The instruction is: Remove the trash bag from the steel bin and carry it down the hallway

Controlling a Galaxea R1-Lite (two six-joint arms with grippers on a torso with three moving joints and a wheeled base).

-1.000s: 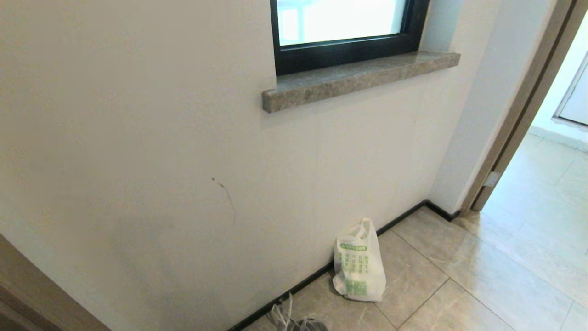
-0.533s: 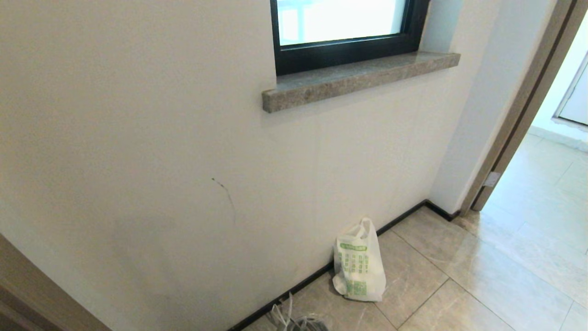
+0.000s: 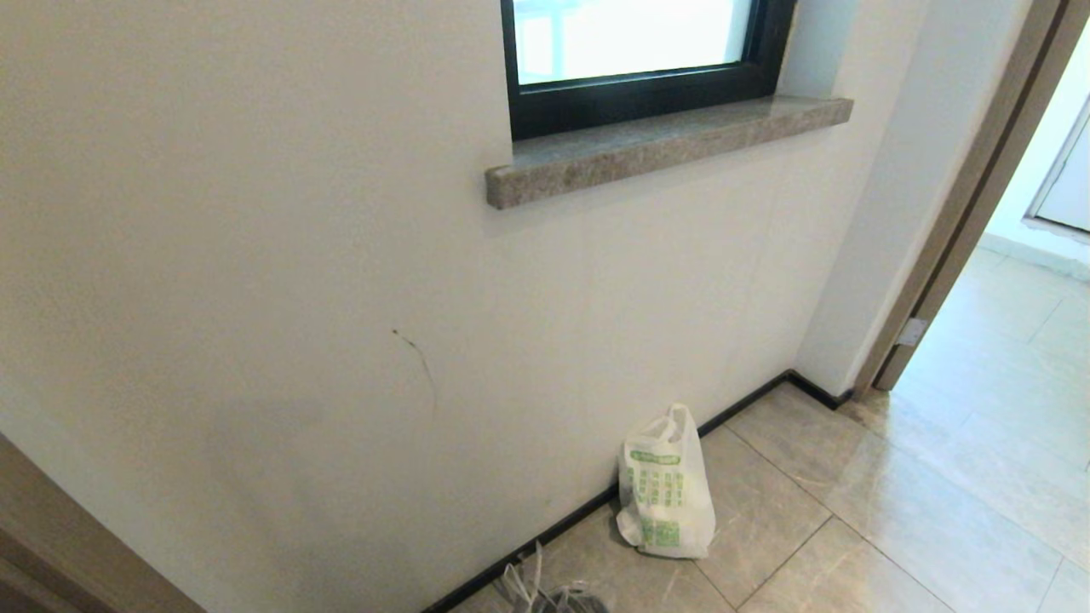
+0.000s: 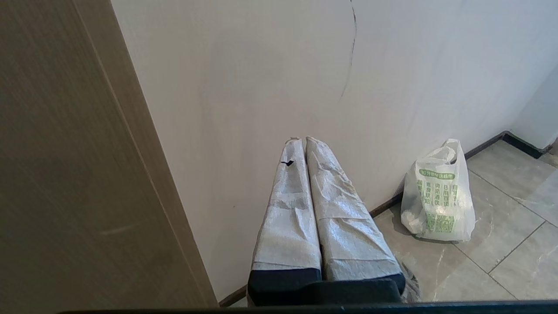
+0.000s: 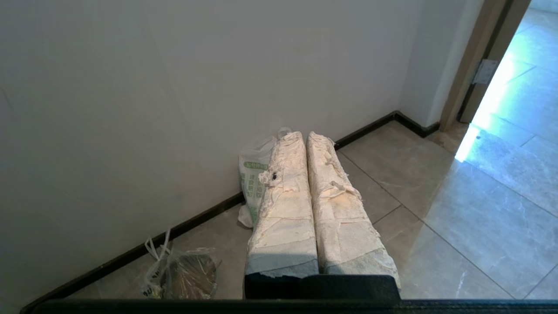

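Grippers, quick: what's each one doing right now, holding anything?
Left gripper: shut, holding nothing.
Right gripper: shut, holding nothing; the trash bag sits on the floor by the wall.

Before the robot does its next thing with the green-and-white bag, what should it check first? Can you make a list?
1. Trash bag out of the bin: ok, it sits on the floor tiles against the wall; no bin is in view.
2. Bag upright, a handle reachable: ok, a loop handle stands up at the top.
3. Left gripper free: ok, shut and empty, away from the bag.
4. Right gripper free: ok, shut and empty.
5. Grippers ready to grab: not ok, both need opening first.
6. Floor near the bag: not ok, a small clear bundle lies close by along the baseboard.
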